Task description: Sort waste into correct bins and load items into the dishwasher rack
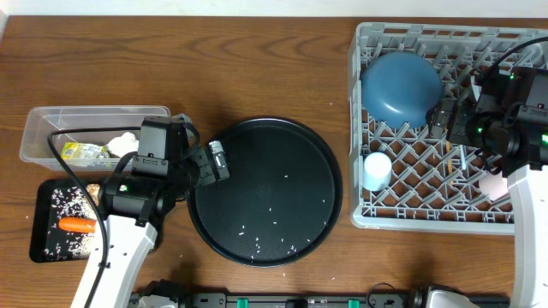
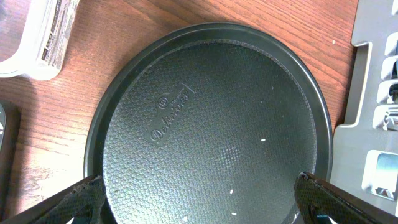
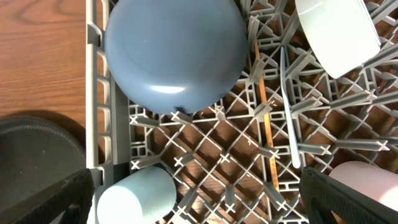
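Note:
The grey dishwasher rack (image 1: pixel 364 205) holds a dark blue bowl (image 1: pixel 401 85) (image 3: pixel 174 50), a light-blue cup (image 1: pixel 377 169) (image 3: pixel 134 196), a pink cup (image 3: pixel 367 180), a white bowl (image 3: pixel 336 31), a white spoon (image 3: pixel 287 106) and a wooden chopstick (image 3: pixel 267 124). My right gripper (image 1: pixel 452 120) (image 3: pixel 199 205) hangs open over the rack with nothing between its fingers. The clear tub (image 1: pixel 94 115) contains the yellow-green wrapper (image 1: pixel 81 154) and the white tissue (image 1: pixel 120 141). In the shallow black tray (image 1: pixel 41 239) lie the carrot (image 1: pixel 77 225) and rice grains. My left gripper (image 1: pixel 214 162) (image 2: pixel 199 202) is open and empty.
A large round black tray (image 1: pixel 265 192) (image 2: pixel 211 124) with a few rice grains lies in the middle, under my left gripper. In the left wrist view the clear tub (image 2: pixel 31 37) is at top left and the rack's edge (image 2: pixel 379 93) at right.

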`<action>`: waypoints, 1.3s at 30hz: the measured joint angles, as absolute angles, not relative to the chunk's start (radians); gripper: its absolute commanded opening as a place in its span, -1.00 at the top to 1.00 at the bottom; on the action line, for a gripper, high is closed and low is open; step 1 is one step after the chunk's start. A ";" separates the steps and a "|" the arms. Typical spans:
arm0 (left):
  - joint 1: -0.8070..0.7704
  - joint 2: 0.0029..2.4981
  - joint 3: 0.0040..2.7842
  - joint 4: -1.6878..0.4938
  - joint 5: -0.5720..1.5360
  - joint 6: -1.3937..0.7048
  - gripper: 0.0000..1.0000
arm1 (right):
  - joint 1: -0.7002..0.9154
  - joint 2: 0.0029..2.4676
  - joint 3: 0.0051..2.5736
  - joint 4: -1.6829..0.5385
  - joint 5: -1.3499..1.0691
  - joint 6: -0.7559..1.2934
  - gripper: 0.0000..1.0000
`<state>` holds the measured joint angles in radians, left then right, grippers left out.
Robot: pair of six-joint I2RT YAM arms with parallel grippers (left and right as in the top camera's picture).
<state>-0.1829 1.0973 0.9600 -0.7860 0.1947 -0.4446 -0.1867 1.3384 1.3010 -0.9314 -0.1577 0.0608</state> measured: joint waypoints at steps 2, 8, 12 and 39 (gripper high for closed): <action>-0.183 1.097 0.960 -0.786 0.195 -0.445 -0.96 | -0.187 1.342 1.301 -0.931 -0.158 0.061 -0.98; -0.183 1.097 0.960 -0.786 0.195 -0.445 -0.96 | -0.187 1.336 1.301 -0.932 -0.158 0.060 -0.98; -0.183 1.097 0.960 -0.786 0.195 -0.445 -0.96 | -0.187 1.272 1.300 -0.934 -0.158 0.060 -0.98; -0.183 1.097 0.960 -0.786 0.194 -0.445 -0.96 | 0.112 0.221 1.198 -0.946 -0.134 0.061 -0.98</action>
